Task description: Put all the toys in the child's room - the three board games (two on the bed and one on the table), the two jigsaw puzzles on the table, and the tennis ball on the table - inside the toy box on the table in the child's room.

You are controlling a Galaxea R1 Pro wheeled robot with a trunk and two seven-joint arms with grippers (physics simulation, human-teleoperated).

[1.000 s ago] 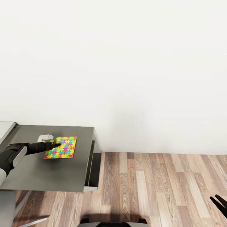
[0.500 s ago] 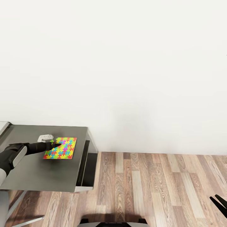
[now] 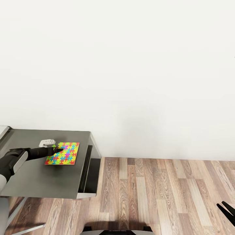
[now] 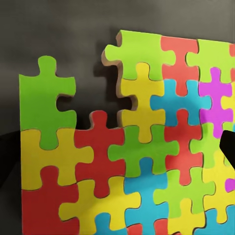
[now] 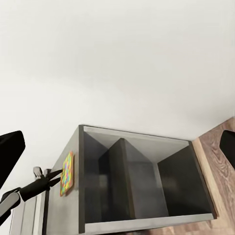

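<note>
Left pincer (image 5: 58,175) at jigsaw puzzle (image 5: 67,173) on table (image 5: 147,188).

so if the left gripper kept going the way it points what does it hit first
Probably the thin, multicoloured mosaic jigsaw puzzle: the left gripper is already at its near edge on the dark grey desk top, though whether they touch is unclear.

Plain white wall (image 3: 137,65) spans the background from 9 to 3 o'clock. Wood-plank floor (image 3: 163,195), brown and tan boards, runs from 3 to 6 o'clock and meets the wall along a straight line. Small pale grey blocky object (image 3: 46,142) at 8 o'clock; identity unclear.
</note>
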